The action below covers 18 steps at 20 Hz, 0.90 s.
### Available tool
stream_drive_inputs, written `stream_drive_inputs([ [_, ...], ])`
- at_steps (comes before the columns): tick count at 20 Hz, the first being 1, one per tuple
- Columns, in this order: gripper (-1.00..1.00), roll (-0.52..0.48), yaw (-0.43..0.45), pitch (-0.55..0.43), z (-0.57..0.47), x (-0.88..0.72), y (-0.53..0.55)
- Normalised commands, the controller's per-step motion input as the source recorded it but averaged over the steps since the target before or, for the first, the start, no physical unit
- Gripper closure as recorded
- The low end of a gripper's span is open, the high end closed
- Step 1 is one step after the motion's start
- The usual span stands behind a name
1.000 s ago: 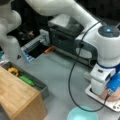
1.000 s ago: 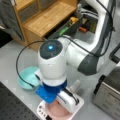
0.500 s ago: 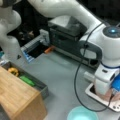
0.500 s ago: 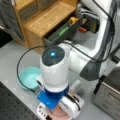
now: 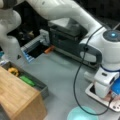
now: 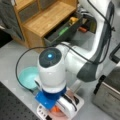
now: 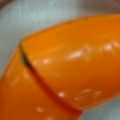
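A grey tabletop (image 5: 62,75) was seen in both front views, with dark equipment behind it in a front view. A light wooden cabinet (image 6: 47,20) stood at a front view's top left, and its dark open drawer (image 6: 62,33) held a green item (image 6: 63,30) and a yellow item (image 6: 73,20). The same drawer (image 5: 37,86) was shown at a front view's lower left, with the green item (image 5: 27,80) and the yellow item (image 5: 13,71) inside. A black and silver appliance (image 5: 67,40) was placed at the back of the table. A round turquoise bowl (image 6: 27,77) lay on the table just beside the arm's wrist, and it appeared at a front view's bottom edge as well (image 5: 82,114).

The white gripper (image 6: 65,110) was lowered over a pinkish plate (image 6: 72,96), which rested on a white rectangular tray (image 6: 80,102) near a front view's bottom. In a front view the gripper (image 5: 106,96) was found at the lower right, over the same tray (image 5: 100,98). A glossy orange curved object (image 7: 65,70) filled the wrist view, very close to the camera, with pale surface around it. A small orange patch (image 6: 56,109) was visible beneath the gripper. Whether the claw was spread or pressed together could not be told, since the fingers were hidden by the wrist.
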Motion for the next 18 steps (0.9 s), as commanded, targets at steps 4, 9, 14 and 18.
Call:
stream_drive_inputs([
  [4,-1.0,-0.182,0.014,0.131,0.12,0.29,0.07],
  [9,-1.0,-0.196,0.013,0.148,0.16,0.25,0.06],
  [14,-1.0,-0.187,0.029,0.182,0.36,0.16,-0.02],
  [18,-1.0,-0.181,0.063,0.224,0.45,0.1,-0.11],
])
